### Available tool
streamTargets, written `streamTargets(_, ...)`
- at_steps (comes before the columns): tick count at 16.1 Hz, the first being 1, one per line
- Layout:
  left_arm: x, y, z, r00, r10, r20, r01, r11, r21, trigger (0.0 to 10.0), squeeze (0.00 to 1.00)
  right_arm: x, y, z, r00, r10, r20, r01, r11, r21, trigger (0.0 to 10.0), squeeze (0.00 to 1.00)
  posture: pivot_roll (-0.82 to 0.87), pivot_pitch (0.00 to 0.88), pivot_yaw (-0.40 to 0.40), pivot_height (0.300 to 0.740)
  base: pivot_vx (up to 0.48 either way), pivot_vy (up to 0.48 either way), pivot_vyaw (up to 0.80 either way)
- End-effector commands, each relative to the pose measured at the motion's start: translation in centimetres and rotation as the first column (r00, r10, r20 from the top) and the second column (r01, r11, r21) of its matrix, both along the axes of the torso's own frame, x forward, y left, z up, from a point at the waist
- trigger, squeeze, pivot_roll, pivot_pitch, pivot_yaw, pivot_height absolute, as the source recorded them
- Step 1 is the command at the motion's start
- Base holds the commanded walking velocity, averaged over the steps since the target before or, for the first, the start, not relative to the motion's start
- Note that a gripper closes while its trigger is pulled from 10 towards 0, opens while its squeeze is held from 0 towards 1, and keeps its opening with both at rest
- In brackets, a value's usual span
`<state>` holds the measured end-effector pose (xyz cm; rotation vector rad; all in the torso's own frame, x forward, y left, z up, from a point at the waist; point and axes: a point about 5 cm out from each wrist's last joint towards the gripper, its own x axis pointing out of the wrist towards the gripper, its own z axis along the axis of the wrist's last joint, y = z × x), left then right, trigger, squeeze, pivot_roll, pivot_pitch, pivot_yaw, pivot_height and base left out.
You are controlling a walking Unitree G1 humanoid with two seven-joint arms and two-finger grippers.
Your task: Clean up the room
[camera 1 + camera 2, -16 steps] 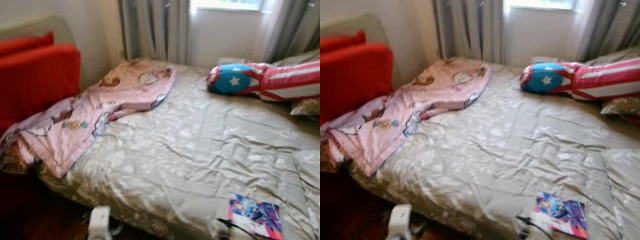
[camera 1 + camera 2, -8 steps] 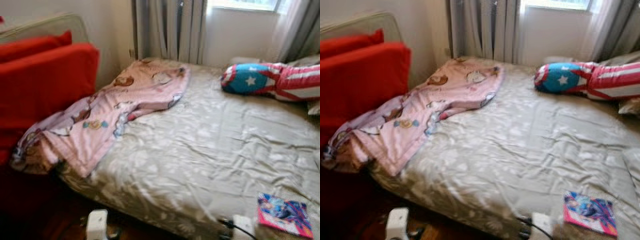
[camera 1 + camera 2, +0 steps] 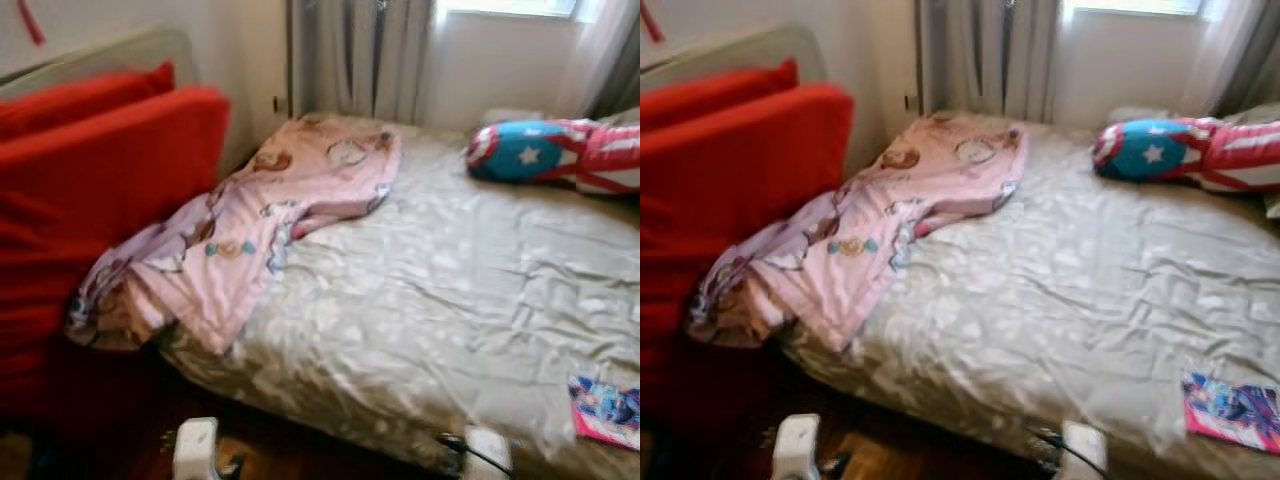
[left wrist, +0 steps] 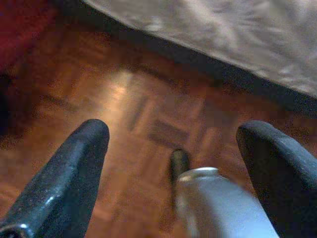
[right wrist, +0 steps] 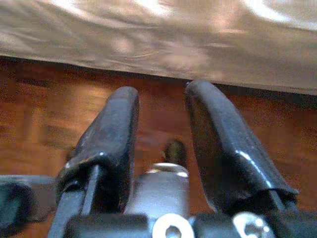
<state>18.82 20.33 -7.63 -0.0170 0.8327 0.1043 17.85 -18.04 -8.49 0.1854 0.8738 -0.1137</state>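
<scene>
A crumpled pink cartoon-print blanket point(image 3: 270, 220) lies over the bed's left side and hangs off its edge toward the red sofa point(image 3: 90, 200). Near the bed's front right corner sits a colourful pink and blue book point(image 3: 607, 410). By the window rests a blue, red and white star-shield pillow point(image 3: 560, 155). Both arms hang low before the bed. My left gripper point(image 4: 176, 131) is open above the wood floor, holding nothing. The right gripper point(image 5: 161, 94) points at the floor by the bed's edge, its fingers apart and empty.
The bed point(image 3: 460, 290) has a wrinkled beige cover. Grey curtains point(image 3: 360, 55) and a window stand behind it. Dark parquet floor point(image 4: 124, 99) runs between the sofa and the bed's near edge.
The camera has swung left: the sofa takes more of the picture, and the pillow and book have slid toward the right edge. Nothing on the bed has moved.
</scene>
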Motion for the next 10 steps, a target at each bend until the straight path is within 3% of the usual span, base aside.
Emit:
streamTargets(1,0.43,-0.58,0.11,1.0,-0.017,0.005,0.017,1.0,-0.003,10.0,0.0,-0.53,-1.1,-0.12,1.0,-0.015,-0.015,0.015,1.0,-0.026,10.0,0.0,-0.02,0.0,0.006,0.74,0.0,0.42,0.0)
streamTargets(10,0.37,-0.54,0.09,1.0,-0.018,0.004,0.018,1.0,-0.003,10.0,0.0,-0.57,-1.14,-0.12,1.0,-0.006,-0.016,0.005,0.999,-0.036,10.0,0.0,-0.02,0.0,0.01,0.74,0.0,0.416,0.0)
